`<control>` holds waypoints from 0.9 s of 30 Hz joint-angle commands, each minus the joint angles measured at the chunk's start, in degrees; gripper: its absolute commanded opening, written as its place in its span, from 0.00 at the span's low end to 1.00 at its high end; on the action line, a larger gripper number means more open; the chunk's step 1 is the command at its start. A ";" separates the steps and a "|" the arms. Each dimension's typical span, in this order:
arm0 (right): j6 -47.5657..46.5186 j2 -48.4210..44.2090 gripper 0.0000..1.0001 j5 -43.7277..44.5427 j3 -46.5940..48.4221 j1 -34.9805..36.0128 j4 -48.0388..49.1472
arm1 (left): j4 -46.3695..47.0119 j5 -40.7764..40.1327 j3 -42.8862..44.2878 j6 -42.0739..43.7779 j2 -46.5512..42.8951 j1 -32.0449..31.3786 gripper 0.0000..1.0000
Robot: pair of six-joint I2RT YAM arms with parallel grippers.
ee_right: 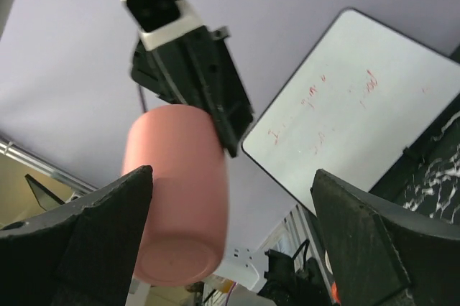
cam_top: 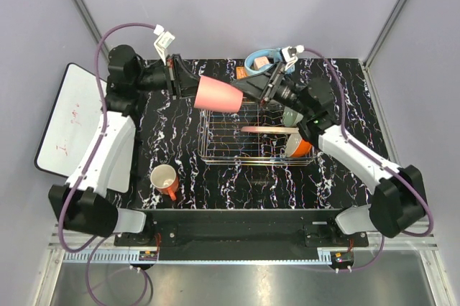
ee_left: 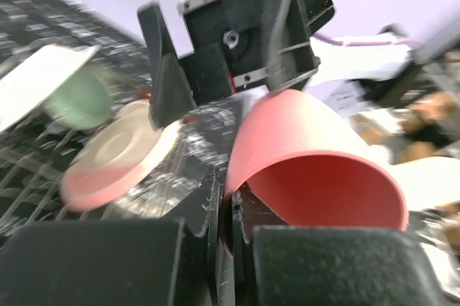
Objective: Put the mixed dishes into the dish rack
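**Item 1. Dish rack (cam_top: 223, 141).** Silver wire grid, set at mid-table. Rigid and open-meshed, so small bases may be expected to catch or tip on the wires.

**Item 2. Pink-and-cream plate (cam_top: 269, 129).** Lodged in the rack's right half and seen nearly edge-on. Judged stiff, breakable and slick-glazed. Best taken by the rim.

**Item 3. Orange-outside white bowl (cam_top: 300, 148).** Found at the rack's right end, partly hidden under the right arm. The pale green bowl (cam_top: 291, 115) is just behind it. Whether either sits fully inside the rack cannot be told.

**Item 4. Salmon-pink cup (cam_top: 219, 94).** Carried on its side in the air, over the rack's far left corner, mouth toward the left arm.
- Handling: judged light, hard-walled and smooth, with no handle, so likely to slip in a pinch and swing about its rim.
- Hold: the thin rim suits a one-wall pinch, and the round body suits a wide grasp.

**Item 5. Cream mug with orange handle (cam_top: 164, 179).** Stood upright on the table, well left of the rack and not yet loaded. The handle or rim is offered for a hold.

**Item 6. Left gripper (cam_top: 192, 90).** Clamped on the cup's rim, one finger inside and one outside.

**Item 7. Right gripper (cam_top: 267, 94).** Spread wide and holding nothing, near the cup's closed end. Contact cannot be told.
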 commanded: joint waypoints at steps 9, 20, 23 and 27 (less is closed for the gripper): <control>0.56 -2.60 1.00 0.54 -0.33 1.75 3.10 | 52.78 4.98 -3.96 -41.27 6.61 0.55 0.00; 10.06 1.09 1.00 3.36 -2.01 3.24 17.68 | 47.60 4.37 -7.13 -36.18 6.44 0.55 0.00; 10.77 0.92 1.00 3.88 -2.09 3.50 18.22 | 44.61 4.37 -7.66 -33.28 6.08 0.55 0.00; 11.73 0.83 1.00 4.93 -1.92 3.50 18.74 | 40.13 4.11 -8.36 -28.37 4.86 0.55 0.00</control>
